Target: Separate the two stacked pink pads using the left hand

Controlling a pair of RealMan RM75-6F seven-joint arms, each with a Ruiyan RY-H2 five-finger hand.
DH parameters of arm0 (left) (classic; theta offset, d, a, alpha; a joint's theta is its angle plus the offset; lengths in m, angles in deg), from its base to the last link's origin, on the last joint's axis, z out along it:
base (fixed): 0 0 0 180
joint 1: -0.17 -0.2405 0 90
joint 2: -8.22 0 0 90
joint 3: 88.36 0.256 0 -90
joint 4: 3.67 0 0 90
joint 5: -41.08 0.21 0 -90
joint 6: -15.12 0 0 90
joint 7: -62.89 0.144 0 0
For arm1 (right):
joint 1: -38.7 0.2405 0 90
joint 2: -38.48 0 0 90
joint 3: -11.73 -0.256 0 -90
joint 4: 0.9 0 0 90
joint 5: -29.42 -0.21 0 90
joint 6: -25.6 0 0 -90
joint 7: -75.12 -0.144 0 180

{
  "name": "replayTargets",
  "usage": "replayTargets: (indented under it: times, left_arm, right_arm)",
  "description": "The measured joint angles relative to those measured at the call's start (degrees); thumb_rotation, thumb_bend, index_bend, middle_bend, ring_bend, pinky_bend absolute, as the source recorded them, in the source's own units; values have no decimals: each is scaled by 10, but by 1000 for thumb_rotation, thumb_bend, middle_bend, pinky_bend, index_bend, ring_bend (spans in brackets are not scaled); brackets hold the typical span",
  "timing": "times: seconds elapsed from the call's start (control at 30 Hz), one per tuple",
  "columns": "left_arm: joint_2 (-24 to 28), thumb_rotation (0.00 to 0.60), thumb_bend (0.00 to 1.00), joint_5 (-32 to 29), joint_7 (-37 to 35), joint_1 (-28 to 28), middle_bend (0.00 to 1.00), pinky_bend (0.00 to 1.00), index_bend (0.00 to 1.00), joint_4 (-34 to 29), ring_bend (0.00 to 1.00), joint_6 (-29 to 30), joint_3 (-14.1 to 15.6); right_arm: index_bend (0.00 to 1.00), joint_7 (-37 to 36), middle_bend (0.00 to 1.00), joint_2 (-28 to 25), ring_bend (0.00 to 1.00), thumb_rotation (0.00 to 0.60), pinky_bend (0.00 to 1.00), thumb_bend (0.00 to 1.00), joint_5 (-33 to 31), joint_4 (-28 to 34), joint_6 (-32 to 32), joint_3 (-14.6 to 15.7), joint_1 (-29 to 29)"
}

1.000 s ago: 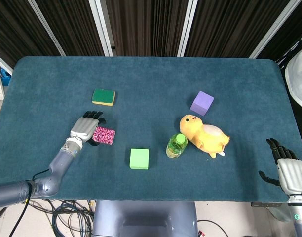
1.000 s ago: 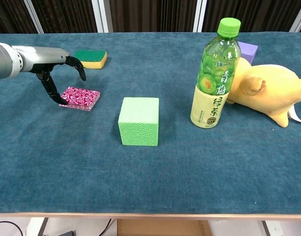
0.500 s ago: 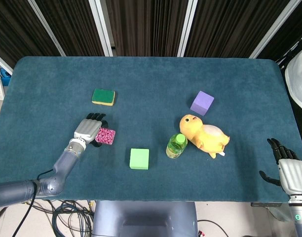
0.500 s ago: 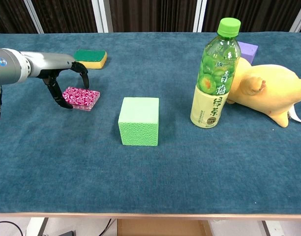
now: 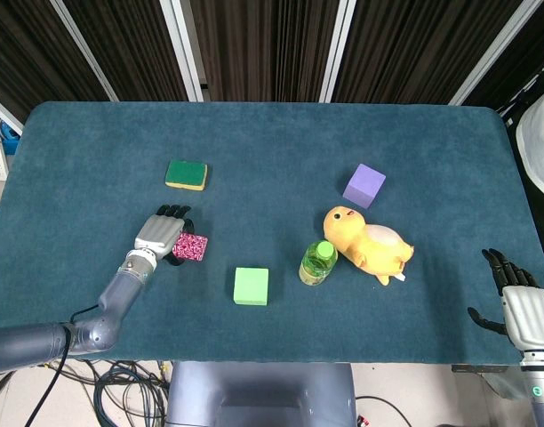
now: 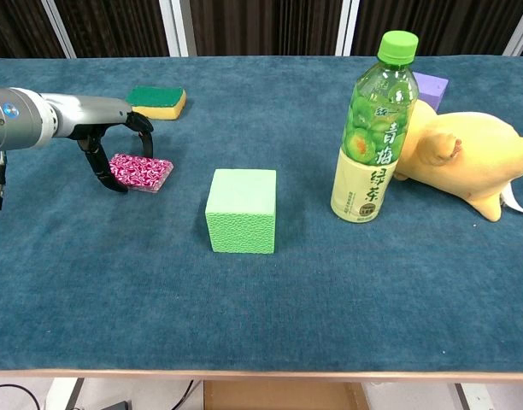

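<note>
While the pads [image 6: 142, 171] lie stacked, left hand [image 5: 163, 235] drapes over them — fingers [image 6: 99, 164] curled at the edges, grip unclear, seemingly to peel one off.

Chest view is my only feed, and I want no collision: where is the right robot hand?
Observer: The right robot hand is above the front right corner of the table, fingers apart, holding nothing.
Operator: From above, how much of the pink pads does the left robot hand cover?
Observer: Their left part; the right part shows.
Operator: The bottle hides most of the purple cube. Does it touch the plush duck?
Observer: No, it stands apart, behind the duck.
</note>
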Motion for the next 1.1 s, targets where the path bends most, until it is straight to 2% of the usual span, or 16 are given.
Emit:
replayTargets:
  times: [0.53, 0.7, 1.1]
  left_arm:
    - [-4, 600, 189, -9, 0, 6, 135, 0, 429, 4, 0, 4, 4]
    - [-5, 600, 241, -10, 2, 8, 136, 0, 440, 5, 0, 5, 5]
    - [-4, 600, 244, -9, 7, 11, 142, 0, 462, -1, 0, 16, 5]
  right_arm:
    - [49, -1, 84, 0, 154, 600, 216, 200, -1, 0, -2, 0, 1]
    - [50, -1, 84, 0, 154, 600, 216, 201, -2, 0, -3, 0, 1]
    - [50, -3, 83, -2, 154, 600, 216, 200, -1, 1, -3, 1, 1]
